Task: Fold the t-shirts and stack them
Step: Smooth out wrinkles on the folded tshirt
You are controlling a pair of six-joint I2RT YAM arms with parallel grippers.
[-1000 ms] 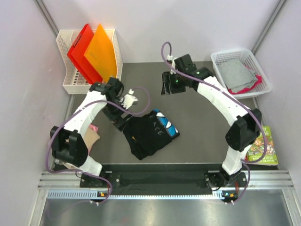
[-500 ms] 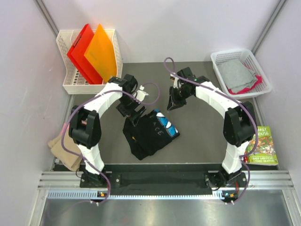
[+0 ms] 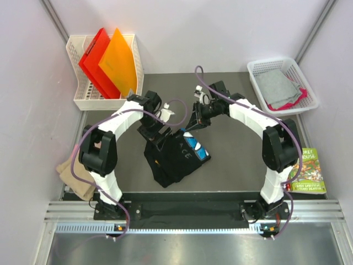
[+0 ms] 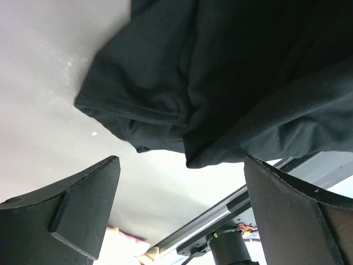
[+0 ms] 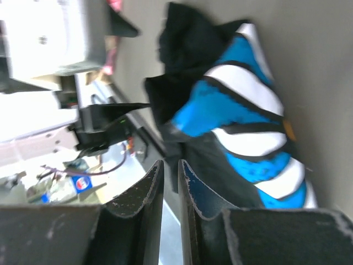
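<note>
Two grippers by one shirt: where does it lie?

Your black t-shirt [image 3: 171, 160] lies bunched at the middle of the top view on the dark table [image 3: 237, 138]. Its blue patch [image 3: 196, 146] with white petals is at the right edge of the heap. You also have a tan shirt [image 3: 74, 174] at the lower left, beside the left arm's elbow and well apart from the black one.

And my left gripper?

Your left gripper [image 3: 157, 134] sits at the heap's upper left edge. In its wrist view the fingers [image 4: 83, 212] stand wide apart. The black folds fill the upper half of that frame, and nothing lies between the fingers.

The right one?

Your right gripper [image 3: 191, 122] hangs just above the blue patch in the top view. Its fingers [image 5: 146, 210] are drawn almost together with only a thin slit between them, holding nothing. The patch fills the upper right of that frame.

Anything else?

You have a white rack [image 3: 83, 102] with red and orange folders [image 3: 118, 61] at the upper left. A white basket [image 3: 253, 74] of grey and pink cloth [image 3: 276, 85] is at the upper right, and a picture book [image 3: 307, 171] at the lower right.
</note>
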